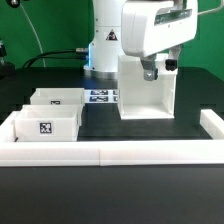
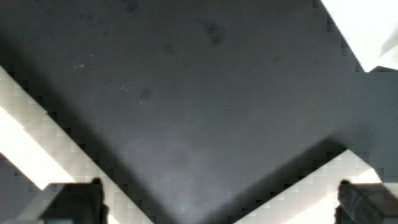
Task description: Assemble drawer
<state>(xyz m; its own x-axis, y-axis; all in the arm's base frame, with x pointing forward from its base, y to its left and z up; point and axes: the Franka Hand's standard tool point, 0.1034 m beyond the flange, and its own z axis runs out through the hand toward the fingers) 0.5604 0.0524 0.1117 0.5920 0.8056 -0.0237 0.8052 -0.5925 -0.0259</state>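
Exterior view: the housing (image 1: 148, 95) stands upright on the black table (image 1: 150, 130), behind the pincer (image 1: 150, 71). The pincer's tips hang in front of the housing's upper part; whether they touch it I cannot tell. Both trays sit well away from the pincer, toward the exterior view's left, with the near tray (image 1: 45, 126) just in front of the far tray (image 1: 57, 98). The marker board (image 1: 100, 96) lies between the trays and the housing. White rails (image 1: 120, 152) edge the table. In the wrist view the fingers (image 2: 71, 203) stand wide apart, with bare table and white edges between them.
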